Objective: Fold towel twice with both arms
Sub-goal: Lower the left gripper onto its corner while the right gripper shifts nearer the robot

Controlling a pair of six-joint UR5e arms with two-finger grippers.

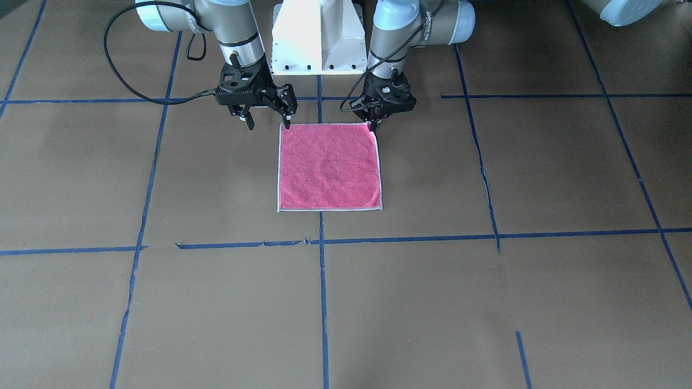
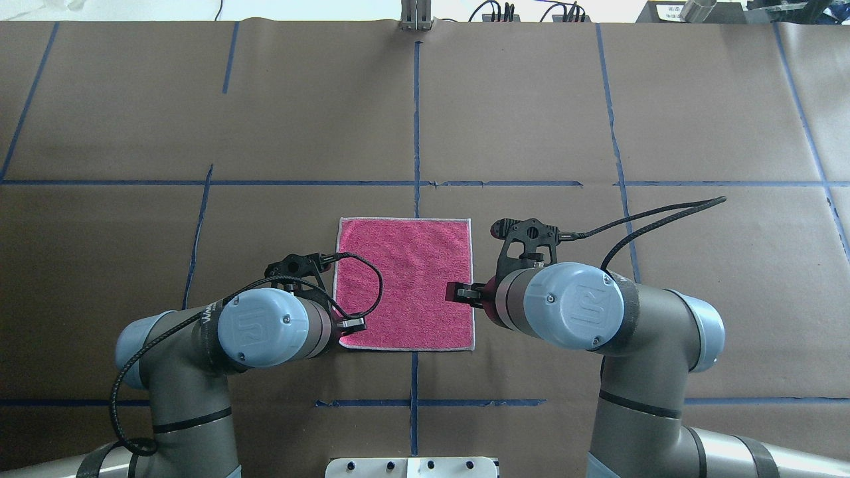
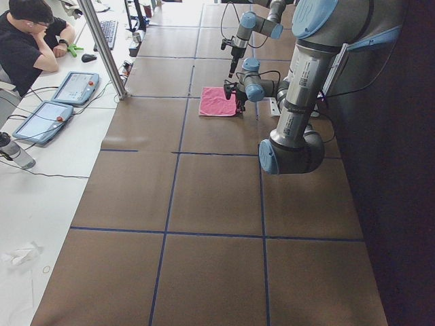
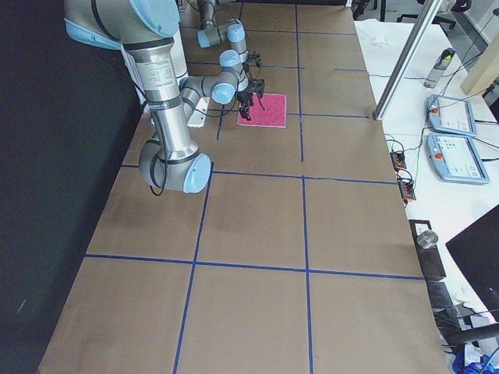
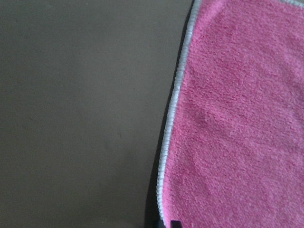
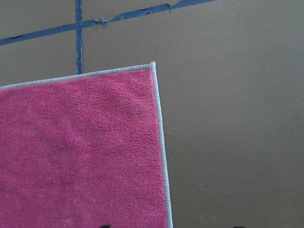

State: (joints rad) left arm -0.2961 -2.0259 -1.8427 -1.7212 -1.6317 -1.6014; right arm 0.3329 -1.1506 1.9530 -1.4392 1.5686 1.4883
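The towel (image 1: pixel 330 167) lies flat and pink face up on the brown table, just in front of the base; it also shows in the overhead view (image 2: pixel 405 282). My left gripper (image 1: pixel 372 125) stands on the towel's near corner on my left side, fingers together, apparently pinching that corner. The left wrist view shows the towel's whitish edge (image 5: pixel 168 123) and one dark fingertip (image 5: pixel 174 223) at the bottom. My right gripper (image 1: pixel 269 124) is open at the other near corner, with one fingertip (image 1: pixel 289 122) at the border. The right wrist view shows the towel's far corner (image 6: pixel 153 64).
The white pedestal base (image 1: pixel 319 38) stands right behind the towel. Blue tape lines (image 1: pixel 321 243) grid the table. Both my arms show in the side views. An operator (image 3: pixel 34 41) sits at a side desk with tablets.
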